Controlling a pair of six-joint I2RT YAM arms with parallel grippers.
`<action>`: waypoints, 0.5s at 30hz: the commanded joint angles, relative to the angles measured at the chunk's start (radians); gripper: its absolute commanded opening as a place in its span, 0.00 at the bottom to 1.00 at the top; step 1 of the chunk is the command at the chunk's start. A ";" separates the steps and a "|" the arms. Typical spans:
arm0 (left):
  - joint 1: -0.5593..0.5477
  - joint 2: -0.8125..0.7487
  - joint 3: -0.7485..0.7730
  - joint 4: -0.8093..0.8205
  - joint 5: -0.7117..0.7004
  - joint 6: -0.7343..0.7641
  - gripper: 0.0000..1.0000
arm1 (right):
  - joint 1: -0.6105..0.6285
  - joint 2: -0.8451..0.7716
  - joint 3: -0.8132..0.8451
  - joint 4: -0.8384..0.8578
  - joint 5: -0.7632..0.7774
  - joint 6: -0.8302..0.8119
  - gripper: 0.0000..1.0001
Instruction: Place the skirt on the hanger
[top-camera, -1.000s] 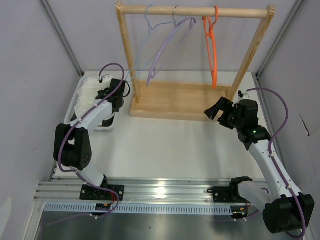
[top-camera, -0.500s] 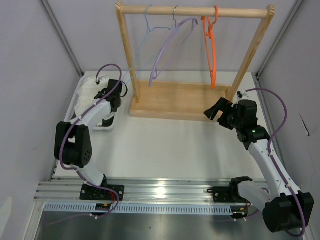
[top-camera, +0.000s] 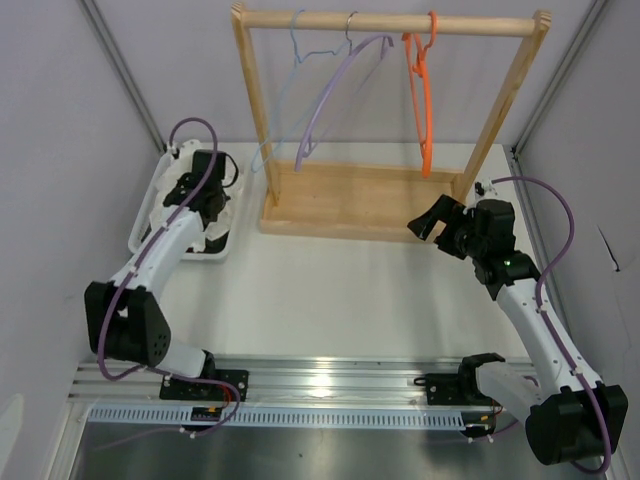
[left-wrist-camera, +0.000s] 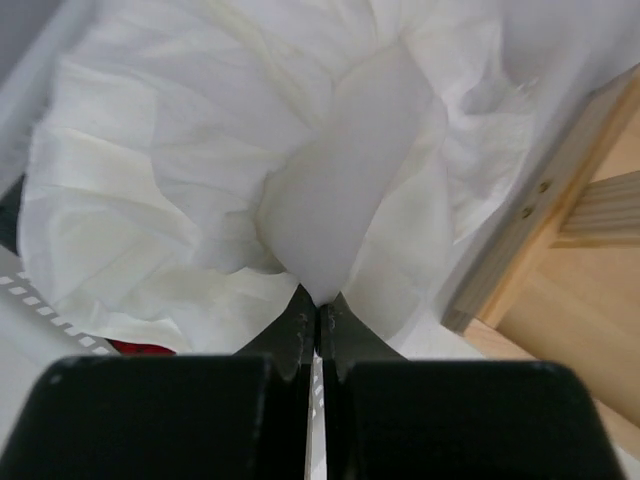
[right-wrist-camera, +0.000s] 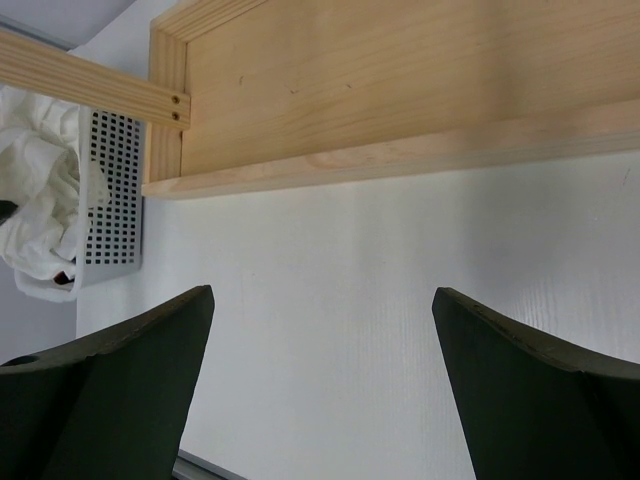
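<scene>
Your left gripper (left-wrist-camera: 318, 310) clenched on skirt (left-wrist-camera: 170, 160) fold at tips, rest bunched just ahead. Your right gripper (right-wrist-camera: 322, 295) released, grasping nothing.

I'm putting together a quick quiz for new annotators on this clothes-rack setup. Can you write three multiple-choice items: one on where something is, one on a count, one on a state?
1. Where does the skirt lie?
A. in the basket on the table's left
B. on a shelf
C. on the floor

2. How many hangers hang from the rail?
A. two
B. three
C. five

3. The left hand is:
A. wide open
B. shut on skirt fabric
C. gripping a hanger

Answers:
1 A, since white fabric fills the perforated basket.
2 B, since a pale blue hanger, a lilac hanger and an orange hanger hang there.
3 B, since its fingers meet with a fold pinched at their tips.
</scene>
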 joint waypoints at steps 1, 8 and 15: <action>0.021 -0.158 0.076 -0.015 0.046 0.026 0.00 | 0.000 0.002 0.021 0.039 -0.022 0.010 0.99; 0.023 -0.323 0.116 -0.084 0.155 0.083 0.00 | 0.006 0.005 0.037 0.044 -0.022 0.005 0.99; 0.021 -0.444 0.168 -0.124 0.415 0.151 0.00 | 0.020 0.013 0.071 0.042 -0.024 -0.006 0.99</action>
